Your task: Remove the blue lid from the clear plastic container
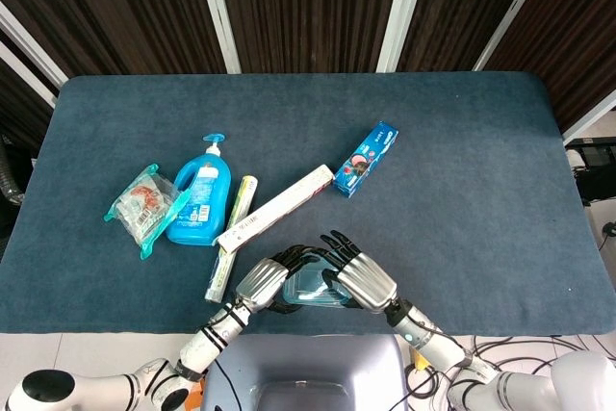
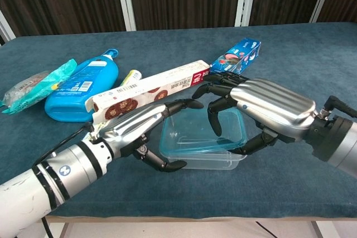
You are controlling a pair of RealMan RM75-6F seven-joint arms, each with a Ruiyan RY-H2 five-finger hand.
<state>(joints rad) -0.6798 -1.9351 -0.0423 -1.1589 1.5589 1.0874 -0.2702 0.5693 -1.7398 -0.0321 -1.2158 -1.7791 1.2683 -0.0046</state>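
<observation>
Near the front edge of the counter (image 2: 290, 43), the clear plastic container (image 2: 202, 146) sits with its blue lid (image 2: 209, 132) tilted. The left robot hand (image 2: 142, 126) grips its left end, and the right robot hand (image 2: 262, 110) curls over and clamps the right end. A long biscuit box (image 2: 148, 90) lies just behind.

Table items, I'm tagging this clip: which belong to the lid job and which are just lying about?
Job:
container
blue lid
left hand
right hand

Lying about:
blue bottle
long box
blue box
snack packet
tube
</observation>
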